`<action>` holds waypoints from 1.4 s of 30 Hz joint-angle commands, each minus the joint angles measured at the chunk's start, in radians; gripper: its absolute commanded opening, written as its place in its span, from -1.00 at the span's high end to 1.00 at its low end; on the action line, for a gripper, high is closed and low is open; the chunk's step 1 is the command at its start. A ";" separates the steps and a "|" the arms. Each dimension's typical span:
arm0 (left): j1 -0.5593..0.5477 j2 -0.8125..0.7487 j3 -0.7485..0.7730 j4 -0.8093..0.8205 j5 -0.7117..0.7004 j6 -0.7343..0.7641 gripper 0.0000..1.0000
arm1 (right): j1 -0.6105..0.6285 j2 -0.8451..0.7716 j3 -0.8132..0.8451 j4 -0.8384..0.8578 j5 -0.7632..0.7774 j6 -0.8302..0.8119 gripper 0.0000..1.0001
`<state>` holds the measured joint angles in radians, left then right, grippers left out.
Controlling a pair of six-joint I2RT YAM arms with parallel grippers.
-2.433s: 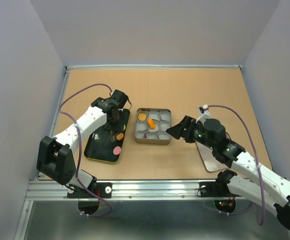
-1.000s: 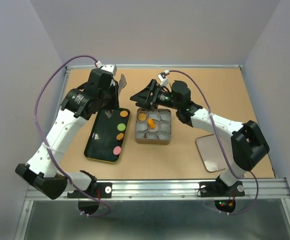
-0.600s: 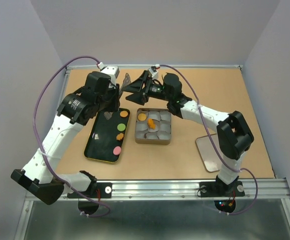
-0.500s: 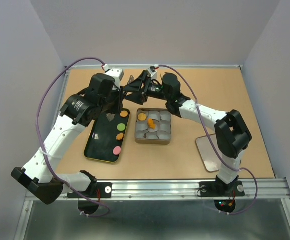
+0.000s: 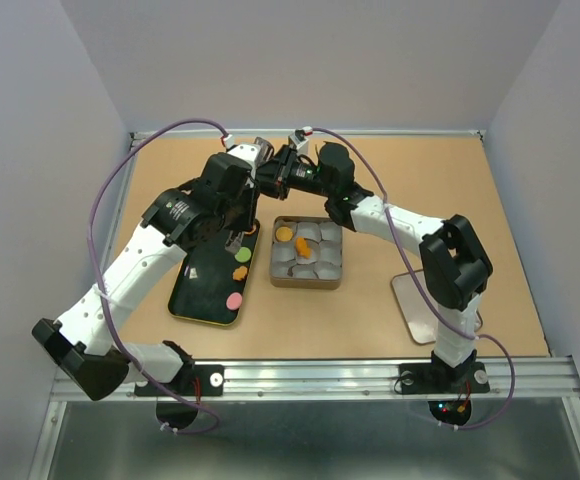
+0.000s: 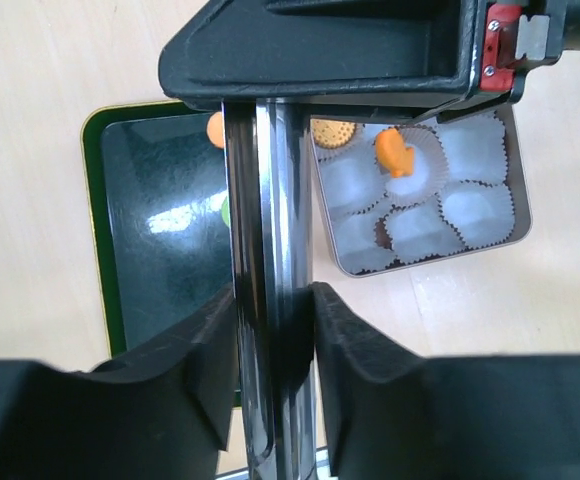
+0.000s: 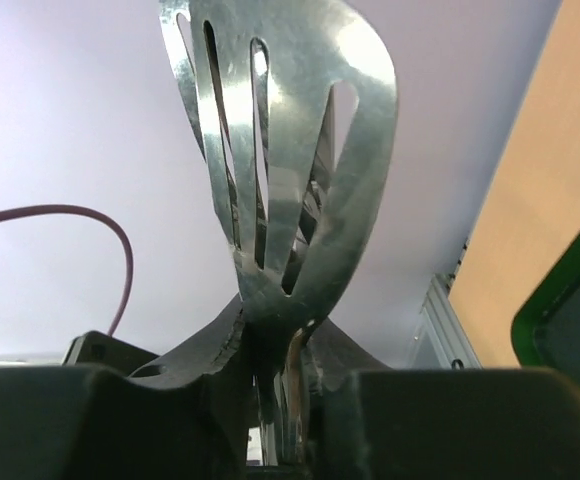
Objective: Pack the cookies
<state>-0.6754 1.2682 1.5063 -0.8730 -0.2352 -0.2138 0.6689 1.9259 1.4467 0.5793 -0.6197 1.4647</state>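
A pair of slotted metal tongs (image 7: 280,150) is held up in the air between both arms, above the back of the table. My left gripper (image 6: 273,300) is shut on its chrome handle (image 6: 270,200). My right gripper (image 7: 275,345) is shut on the neck just below the blades. Cookies lie below: a round orange one (image 6: 332,132) and an orange fish (image 6: 394,152) in the tin's paper cups, and a pink (image 5: 234,300) and an orange one (image 5: 240,272) on the dark green tray (image 5: 195,295). The two grippers meet above the tray's far end (image 5: 265,178).
The metal tin (image 5: 307,282) with white paper cups stands right of the tray. Its lid (image 5: 425,310) lies flat at the right, near the right arm's base. Grey walls enclose the table on three sides.
The left arm lifted the tongs higher. The right arm reached left to meet it, and its open jaws closed on the tongs' neck.
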 commanded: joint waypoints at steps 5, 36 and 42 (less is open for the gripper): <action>-0.004 -0.033 -0.027 0.083 0.057 -0.038 0.00 | 0.009 -0.025 0.018 0.051 -0.022 -0.021 0.89; 0.178 -0.147 -0.127 0.195 0.349 -0.027 0.34 | 0.009 0.087 -0.037 0.531 -0.018 0.273 0.99; 0.178 -0.144 -0.110 0.178 0.332 -0.022 0.52 | 0.009 0.114 -0.017 0.548 -0.044 0.270 -0.10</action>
<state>-0.4999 1.1412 1.3819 -0.7212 0.1059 -0.2707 0.6796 2.0205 1.4128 1.0435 -0.6170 1.7252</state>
